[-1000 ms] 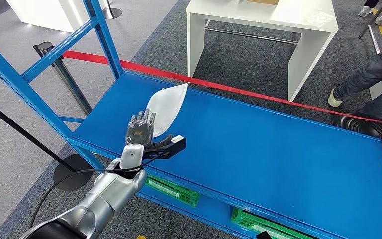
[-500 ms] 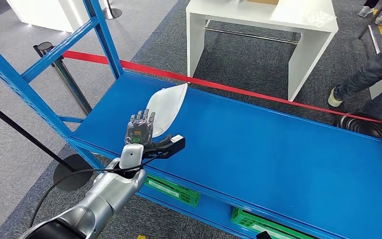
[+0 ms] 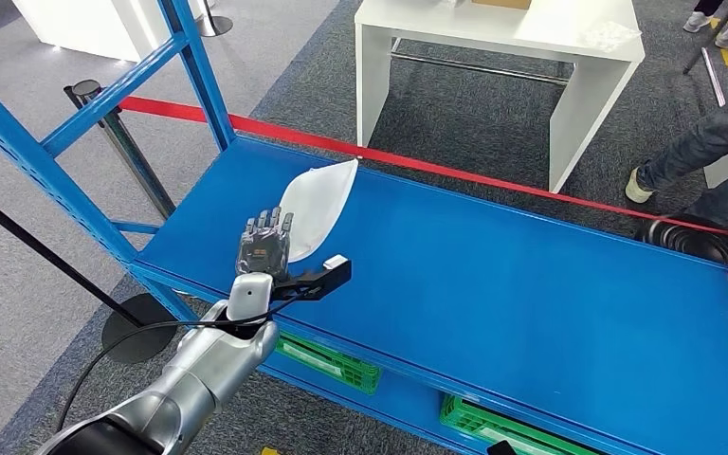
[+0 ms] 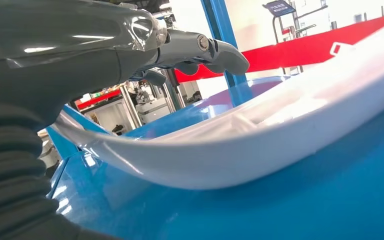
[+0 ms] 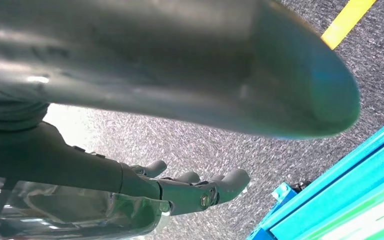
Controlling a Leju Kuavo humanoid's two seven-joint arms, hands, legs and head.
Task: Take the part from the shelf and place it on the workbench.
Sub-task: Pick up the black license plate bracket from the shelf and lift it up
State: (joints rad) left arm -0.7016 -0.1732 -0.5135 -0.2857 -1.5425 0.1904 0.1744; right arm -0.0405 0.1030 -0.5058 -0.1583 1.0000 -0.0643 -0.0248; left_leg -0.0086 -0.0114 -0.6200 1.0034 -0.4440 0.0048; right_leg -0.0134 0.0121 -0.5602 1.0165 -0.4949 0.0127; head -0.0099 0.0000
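one white part [image 3: 315, 204] on blue shelf [image 3: 493, 294], near end hidden behind spread, empty left hand [image 3: 265, 245]

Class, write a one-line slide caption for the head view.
Left robot hand reaches over the white part lying on the blue shelf.

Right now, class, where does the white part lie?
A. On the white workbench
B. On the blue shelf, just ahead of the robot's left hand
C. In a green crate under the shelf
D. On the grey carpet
B: the white part rests on the blue shelf, with the left hand open just before its near end, not yet gripping it.
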